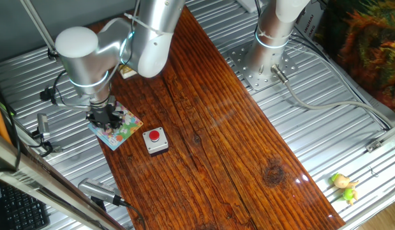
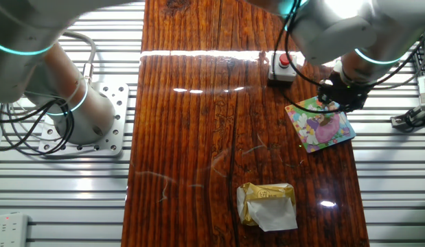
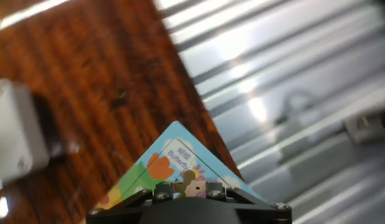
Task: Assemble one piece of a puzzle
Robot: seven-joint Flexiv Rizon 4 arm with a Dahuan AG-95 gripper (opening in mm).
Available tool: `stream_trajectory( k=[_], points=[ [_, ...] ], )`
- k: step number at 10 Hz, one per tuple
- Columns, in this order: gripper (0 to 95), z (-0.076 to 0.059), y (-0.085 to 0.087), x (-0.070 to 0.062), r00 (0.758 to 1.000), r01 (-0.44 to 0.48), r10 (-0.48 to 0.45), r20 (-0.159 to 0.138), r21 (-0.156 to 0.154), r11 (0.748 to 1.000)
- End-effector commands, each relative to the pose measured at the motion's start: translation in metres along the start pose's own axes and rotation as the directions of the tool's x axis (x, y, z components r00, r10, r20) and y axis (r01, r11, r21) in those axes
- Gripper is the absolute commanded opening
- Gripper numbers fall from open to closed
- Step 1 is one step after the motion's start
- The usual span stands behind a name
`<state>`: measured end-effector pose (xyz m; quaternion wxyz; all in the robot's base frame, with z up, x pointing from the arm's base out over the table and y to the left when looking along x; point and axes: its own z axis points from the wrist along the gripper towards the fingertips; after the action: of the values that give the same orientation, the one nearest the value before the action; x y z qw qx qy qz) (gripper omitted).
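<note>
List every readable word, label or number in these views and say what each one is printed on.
"Butterfly", roughly; blurred, so the spelling is uncertain: on the puzzle in the hand view, near its top corner.
A smaller line above it on the same board: too blurred to read.
Print on the crumpled gold wrapper in the other fixed view: too small to read.
The grey box with the red button: no text visible.

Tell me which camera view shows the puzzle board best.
The other fixed view: the puzzle board lies nearly whole and sharp, only its upper right corner under the gripper. One fixed view shows it smaller, with the gripper covering much of it. The hand view shows only one blurred corner above the hand's lower edge.
</note>
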<state>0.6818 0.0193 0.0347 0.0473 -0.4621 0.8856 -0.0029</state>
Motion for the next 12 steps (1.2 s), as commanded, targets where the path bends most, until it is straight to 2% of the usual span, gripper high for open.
stream_trajectory(
  k=[1,3,7,9,10,12],
  points=[
    [0.0,0.0004,-0.0002,-0.0006,0.945,-0.326,0.325,0.024,0.017,0.945],
    [0.0,0.0006,0.0007,-0.0003,0.908,-0.419,0.418,0.045,0.024,0.908],
    [0.0,0.0021,0.0028,0.0004,0.819,-0.573,0.571,0.054,0.037,0.819],
    [0.0,0.0039,0.0045,0.0011,0.797,-0.603,0.600,0.067,0.039,0.797],
    [0.0,0.0075,0.0056,0.0019,0.767,-0.641,0.637,0.084,0.039,0.767],
    [0.0,0.0099,0.0055,0.0022,0.738,-0.673,0.668,0.093,0.039,0.738]
  ],
)
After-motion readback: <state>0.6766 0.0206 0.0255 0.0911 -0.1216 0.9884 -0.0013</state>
